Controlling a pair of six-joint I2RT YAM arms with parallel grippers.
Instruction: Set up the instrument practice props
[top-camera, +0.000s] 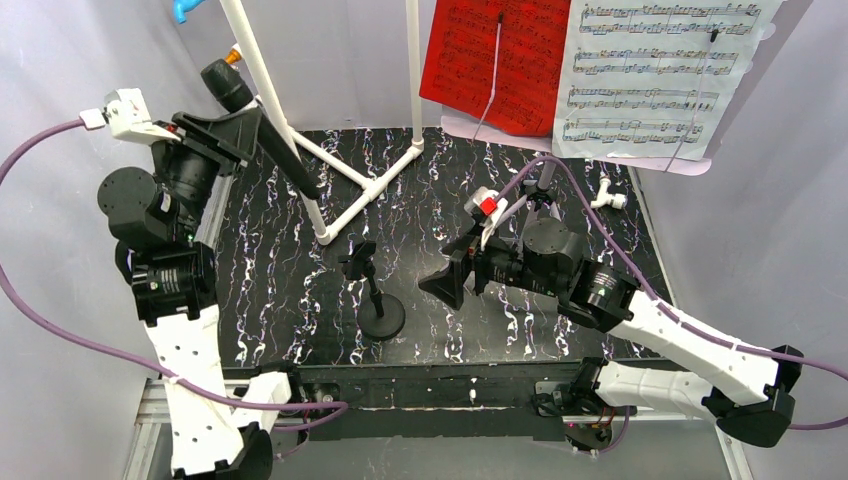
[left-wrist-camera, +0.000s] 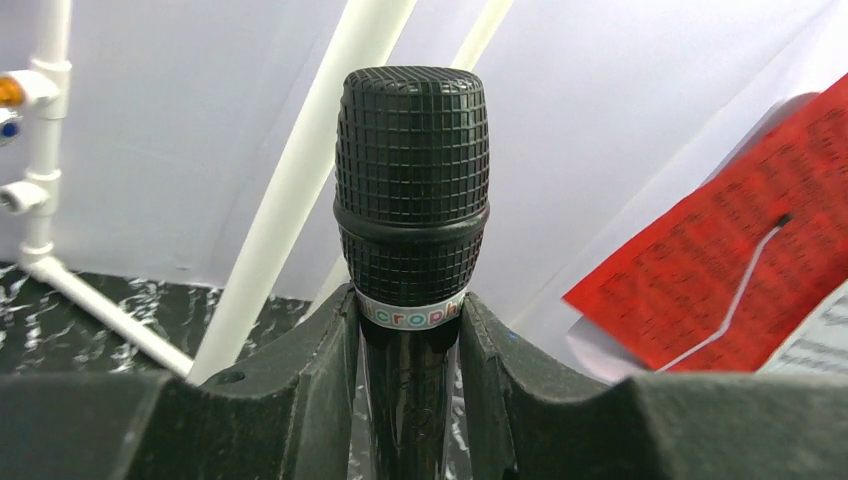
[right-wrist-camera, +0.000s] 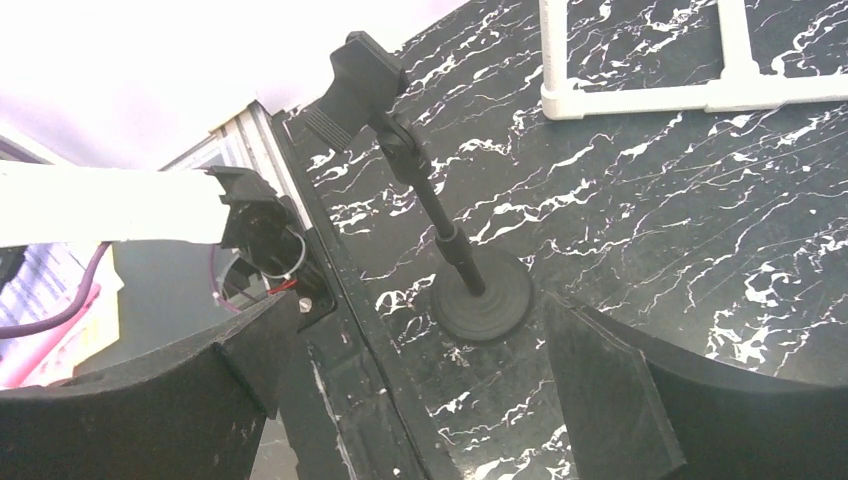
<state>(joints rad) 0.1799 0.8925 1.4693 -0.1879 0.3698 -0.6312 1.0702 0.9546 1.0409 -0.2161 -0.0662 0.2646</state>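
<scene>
White pipe frame rises just beside the microphone the left pincer grips.

Your left gripper raised, clamped on the mic, your right gripper low, pointing left, jaws wide.

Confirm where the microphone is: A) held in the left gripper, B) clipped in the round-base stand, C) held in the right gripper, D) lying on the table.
A: the left gripper grips the microphone; the clip on the round-base stand is empty and the right gripper is open.
</scene>
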